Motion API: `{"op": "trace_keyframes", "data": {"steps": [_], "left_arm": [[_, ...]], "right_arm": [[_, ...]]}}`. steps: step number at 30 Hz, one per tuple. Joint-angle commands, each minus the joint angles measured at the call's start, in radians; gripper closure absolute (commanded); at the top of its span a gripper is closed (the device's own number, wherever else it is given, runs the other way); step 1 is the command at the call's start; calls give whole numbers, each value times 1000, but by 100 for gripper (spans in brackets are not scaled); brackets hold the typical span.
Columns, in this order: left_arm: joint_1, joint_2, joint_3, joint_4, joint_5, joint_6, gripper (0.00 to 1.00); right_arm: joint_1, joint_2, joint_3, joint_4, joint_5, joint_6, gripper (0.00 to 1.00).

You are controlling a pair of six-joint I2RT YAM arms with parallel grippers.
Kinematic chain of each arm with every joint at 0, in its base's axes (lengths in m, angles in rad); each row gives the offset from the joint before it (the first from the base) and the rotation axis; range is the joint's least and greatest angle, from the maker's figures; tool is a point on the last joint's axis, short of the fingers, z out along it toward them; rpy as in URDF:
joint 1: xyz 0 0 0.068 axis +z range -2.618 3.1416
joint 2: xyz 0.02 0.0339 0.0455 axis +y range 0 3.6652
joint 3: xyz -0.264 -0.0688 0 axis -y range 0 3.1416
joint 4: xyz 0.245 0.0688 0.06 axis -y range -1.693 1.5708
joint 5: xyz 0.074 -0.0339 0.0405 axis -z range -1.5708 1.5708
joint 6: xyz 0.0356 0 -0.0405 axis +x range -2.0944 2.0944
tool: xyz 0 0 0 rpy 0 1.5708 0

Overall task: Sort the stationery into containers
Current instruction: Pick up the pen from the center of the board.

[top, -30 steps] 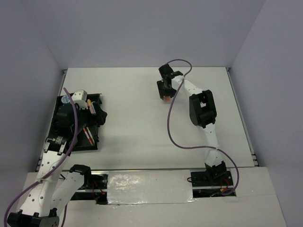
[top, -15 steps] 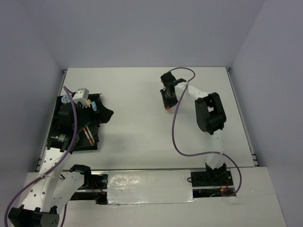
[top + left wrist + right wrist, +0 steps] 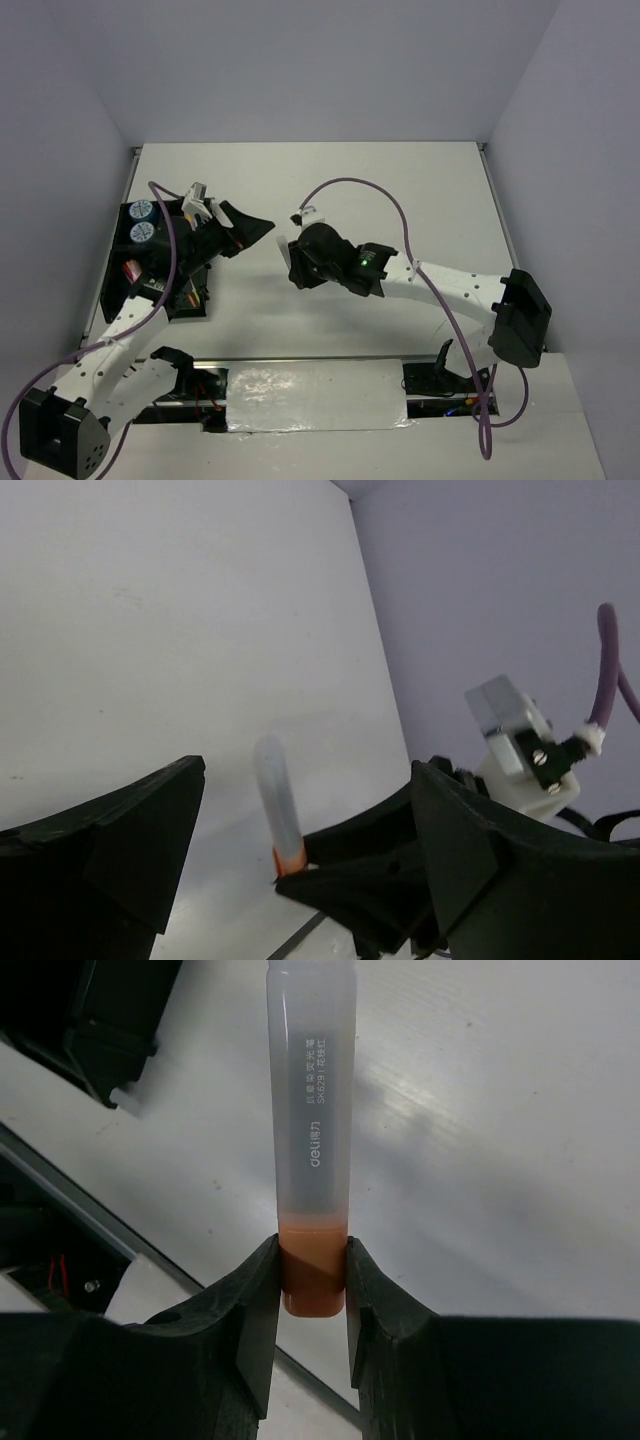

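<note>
— White tabletop [image 3: 400,190], pale lilac walls [image 3: 300,60] on three sides. Where do we find the highlighter [image 3: 312,1110]?

— Just right of the black tray [image 3: 190,305], held clear of the table. The right gripper [image 3: 312,1260] pinches its orange end tight, and the frosted cap points away from the fingers.

— And the left gripper [image 3: 240,225]?

— We see it over the tray's right edge, jaws spread wide with nothing in them. In its own camera the highlighter shows up between its two fingers, though we cannot tell whether it really sits between them.

— What do we see inside the tray?

— Two blue-and-white rolls [image 3: 143,221] side by side in its far left corner. The other small items nearer the arms are too hidden for us to name.
</note>
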State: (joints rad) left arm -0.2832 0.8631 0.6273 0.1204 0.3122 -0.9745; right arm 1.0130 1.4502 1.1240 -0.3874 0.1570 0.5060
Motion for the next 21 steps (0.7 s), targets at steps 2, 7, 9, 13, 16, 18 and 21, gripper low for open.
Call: {"op": "trace_keyframes", "data": {"steps": [2,7,9,13,16,18,21], "left_arm": [[-30,2,-20,113,-19,-66,5],[-74,17,-61,150,-33,-87,11],[-83,25,-58,147,-38,-82,16],[-88,39,-49,137,-38,-75,19],[-93,53,-48,169,-16,-84,37],[-97,69,-35,197,16,-87,71],[-103,123,-9,215,66,-81,100]], "right_arm": [[65,-37,29,46,70,51,100],[82,-17,94,31,101,31,100],[85,-17,103,30,107,29,100],[85,-17,106,42,108,29,100],[84,1,120,51,93,23,100],[87,19,132,59,85,14,100],[85,38,148,88,72,-9,100]]}}
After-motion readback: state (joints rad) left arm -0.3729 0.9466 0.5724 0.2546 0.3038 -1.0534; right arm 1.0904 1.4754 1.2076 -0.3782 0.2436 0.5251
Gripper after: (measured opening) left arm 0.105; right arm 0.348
